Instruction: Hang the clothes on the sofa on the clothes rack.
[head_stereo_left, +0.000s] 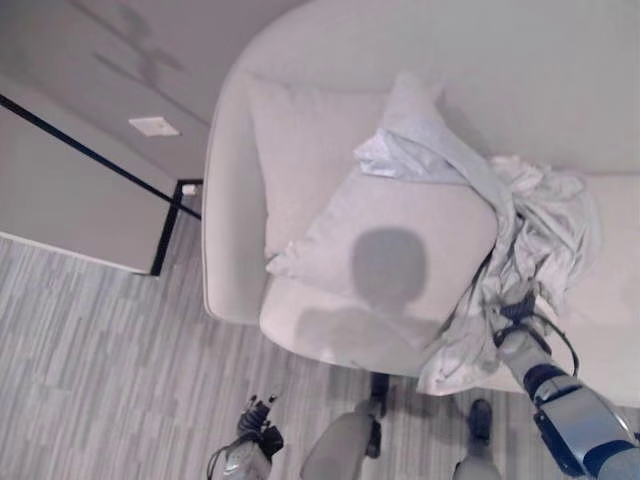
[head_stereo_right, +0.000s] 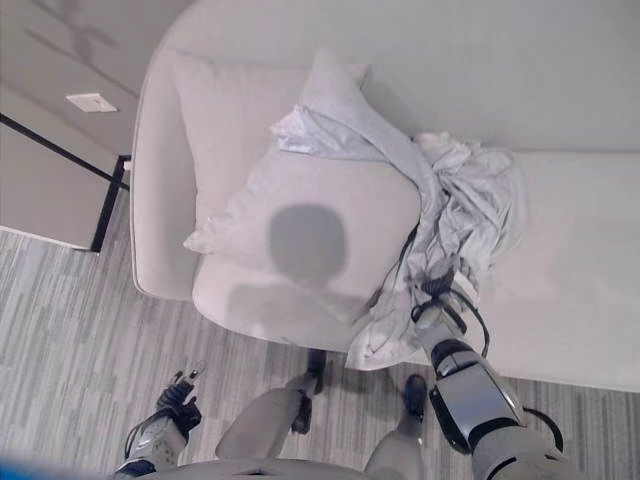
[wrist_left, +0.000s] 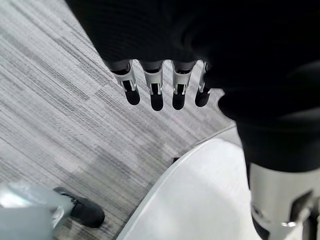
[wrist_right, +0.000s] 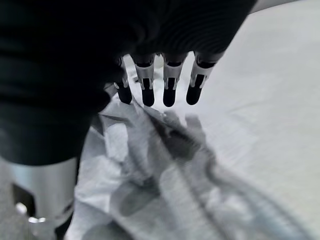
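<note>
The clothes (head_stereo_right: 460, 215), a crumpled heap of thin pale-grey fabric, lie on the sofa (head_stereo_right: 580, 300) seat, draped over a soft square cushion (head_stereo_right: 300, 225) at their 9 o'clock. The right hand (head_stereo_right: 440, 290) hovers at the heap's 6 o'clock edge, fingers (wrist_right: 170, 92) straight and holding nothing. The left hand (head_stereo_left: 258, 420) hangs over the grey striped plank floor (head_stereo_left: 90, 350), fingers likewise relaxed.

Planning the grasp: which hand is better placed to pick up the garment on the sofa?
Right. The right hand hovers over the crumpled light garment on the sofa, fingers straight above the cloth. The left hand hangs low over the floor, apart from the sofa.
</note>
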